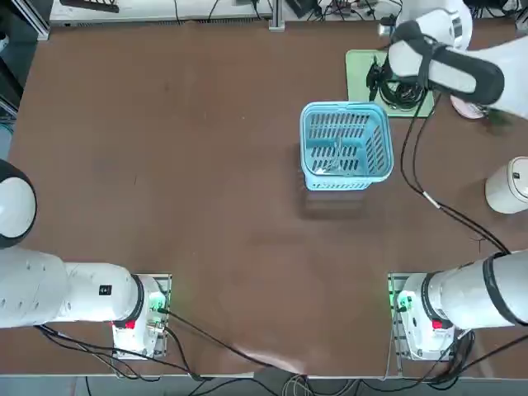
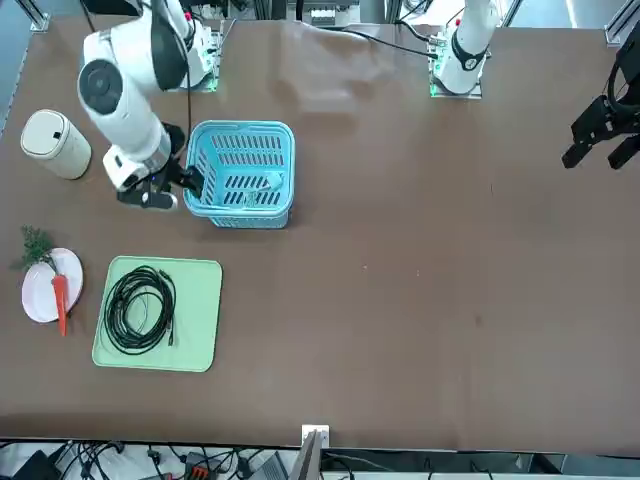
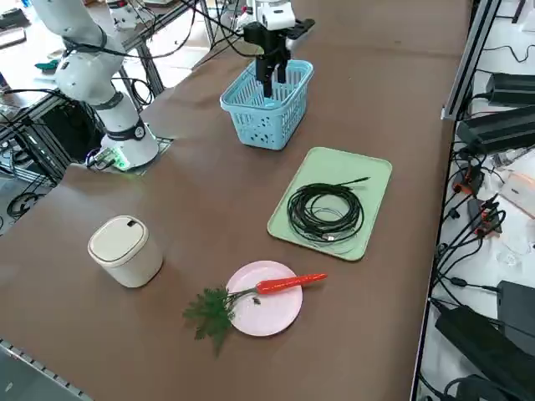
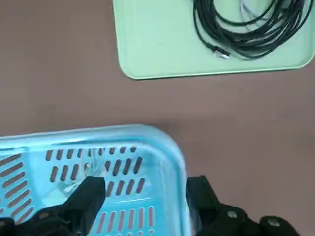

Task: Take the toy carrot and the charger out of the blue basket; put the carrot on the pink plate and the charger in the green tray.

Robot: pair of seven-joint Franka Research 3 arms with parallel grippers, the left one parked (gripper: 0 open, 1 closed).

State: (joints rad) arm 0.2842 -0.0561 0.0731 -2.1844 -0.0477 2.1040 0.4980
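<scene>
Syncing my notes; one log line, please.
right gripper: open, over basket | carrot: on plate | charger: in basket

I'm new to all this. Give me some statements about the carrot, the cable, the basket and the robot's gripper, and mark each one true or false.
1. The toy carrot lies across the pink plate. True.
2. The coiled black cable is inside the blue basket. False: it lies on the green tray.
3. The right gripper is at the blue basket, with its fingers apart. True.
4. The carrot's green leaves are entirely within the plate's rim. False: they spread past it onto the table.
5. The white lidded canister stands on the green tray. False: it stands on the table.
</scene>
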